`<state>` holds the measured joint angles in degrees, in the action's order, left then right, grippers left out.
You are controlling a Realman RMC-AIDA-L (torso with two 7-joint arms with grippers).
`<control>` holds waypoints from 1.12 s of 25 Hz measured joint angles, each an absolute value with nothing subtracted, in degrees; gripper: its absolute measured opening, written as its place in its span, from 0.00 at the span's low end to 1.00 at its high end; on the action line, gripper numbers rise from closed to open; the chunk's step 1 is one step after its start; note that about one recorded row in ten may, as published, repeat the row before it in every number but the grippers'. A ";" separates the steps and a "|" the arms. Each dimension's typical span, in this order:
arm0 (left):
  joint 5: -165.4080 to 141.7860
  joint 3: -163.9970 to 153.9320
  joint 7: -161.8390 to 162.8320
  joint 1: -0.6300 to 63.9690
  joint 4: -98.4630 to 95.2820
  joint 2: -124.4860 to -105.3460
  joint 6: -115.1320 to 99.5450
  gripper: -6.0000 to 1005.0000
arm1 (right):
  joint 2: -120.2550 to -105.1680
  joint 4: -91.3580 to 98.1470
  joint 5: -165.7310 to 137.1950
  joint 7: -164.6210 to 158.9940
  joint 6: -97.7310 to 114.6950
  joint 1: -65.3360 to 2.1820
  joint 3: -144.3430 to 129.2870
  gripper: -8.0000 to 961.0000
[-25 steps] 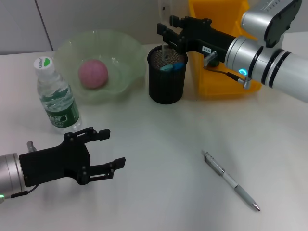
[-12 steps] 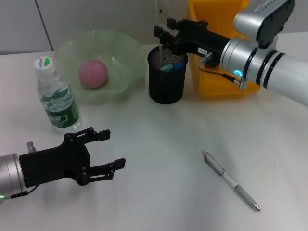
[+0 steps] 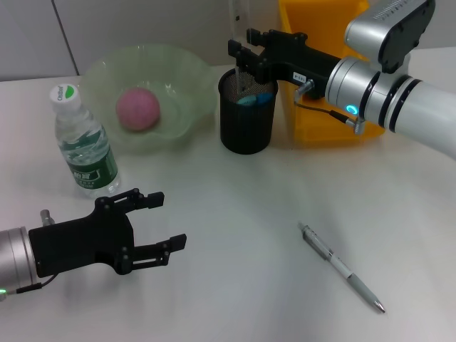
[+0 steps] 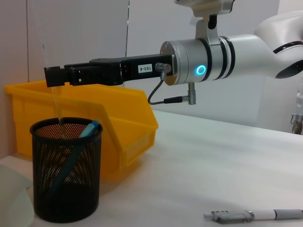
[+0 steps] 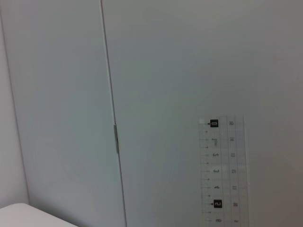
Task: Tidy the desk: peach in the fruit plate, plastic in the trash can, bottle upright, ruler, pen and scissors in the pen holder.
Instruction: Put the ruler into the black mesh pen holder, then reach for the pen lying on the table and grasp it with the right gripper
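My right gripper (image 3: 239, 55) hovers over the black mesh pen holder (image 3: 246, 117), shut on a clear ruler (image 3: 238, 13) that stands nearly upright. The ruler's lower end dips inside the holder (image 4: 66, 175), as the left wrist view shows. Its scale shows in the right wrist view (image 5: 222, 170). Blue scissors handles (image 3: 255, 98) stick up inside the holder. A pink peach (image 3: 137, 108) lies in the green fruit plate (image 3: 192, 71). The bottle (image 3: 82, 139) stands upright at the left. A silver pen (image 3: 342, 267) lies on the table at the right front. My left gripper (image 3: 171, 219) rests open at the front left. Plastic is in view.
The yellow bin (image 3: 320, 21) stands just behind and to the right of the pen holder, under my right arm. The white table (image 3: 235, 214) stretches between my left gripper and the pen.
My right gripper moved slightly to the left with the ruler over the pen holder, then held still. The left arm stayed put.
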<state>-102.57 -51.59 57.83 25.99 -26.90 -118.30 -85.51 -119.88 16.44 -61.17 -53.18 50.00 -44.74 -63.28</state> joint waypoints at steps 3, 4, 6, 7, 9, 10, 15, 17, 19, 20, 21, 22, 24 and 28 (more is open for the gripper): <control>-102.57 -51.59 57.83 26.01 -26.89 -118.25 -85.59 0.83 | -119.88 16.43 -61.25 -53.09 50.01 -44.73 -63.28 0.49; -102.57 -51.59 57.83 26.01 -26.89 -118.25 -85.59 0.83 | -119.88 16.43 -61.32 -53.08 50.00 -44.73 -63.28 0.49; -102.56 -51.60 57.83 26.02 -26.90 -118.21 -85.60 0.83 | -119.88 16.43 -61.40 -53.01 50.00 -44.73 -63.28 0.49; -102.56 -51.60 57.83 26.02 -26.90 -118.21 -85.60 0.83 | -119.88 16.42 -61.40 -52.86 50.00 -44.72 -63.28 0.49; -102.57 -51.59 57.83 26.02 -26.92 -118.21 -85.61 0.83 | -119.88 16.37 -61.29 -52.53 50.01 -44.65 -63.28 0.50; -102.57 -51.59 57.83 26.02 -26.94 -118.21 -85.60 0.83 | -119.88 16.34 -61.25 -52.50 50.01 -44.61 -63.28 0.51; -102.57 -51.59 57.83 25.97 -27.04 -118.19 -85.69 0.83 | -119.88 16.44 -61.13 -52.50 50.40 -44.39 -62.98 0.57; -102.56 -51.59 57.83 25.96 -27.07 -118.14 -85.74 0.83 | -119.88 16.67 -60.31 -52.54 50.61 -44.18 -62.95 0.59; -102.57 -51.56 57.84 25.95 -27.14 -118.12 -85.81 0.83 | -119.88 16.72 -58.91 -52.54 51.04 -44.05 -63.14 0.62; -102.57 -51.51 57.87 25.94 -27.19 -118.12 -85.85 0.83 | -119.88 16.73 -58.44 -52.54 51.42 -43.98 -63.24 0.63; -102.60 -51.41 57.98 25.94 -27.21 -118.09 -85.88 0.83 | -119.88 16.74 -58.19 -52.54 51.80 -43.92 -63.25 0.64; -102.63 -51.36 58.05 25.93 -27.23 -118.08 -85.89 0.83 | -119.88 16.74 -58.05 -52.58 52.14 -43.88 -63.26 0.66; -102.65 -51.22 58.16 25.93 -27.25 -118.03 -85.93 0.83 | -119.88 16.76 -58.03 -53.07 52.28 -43.86 -63.27 0.72; -102.66 -51.14 58.23 25.93 -27.31 -118.04 -85.93 0.83 | -119.68 17.75 -58.44 -57.15 52.73 -43.66 -64.41 0.85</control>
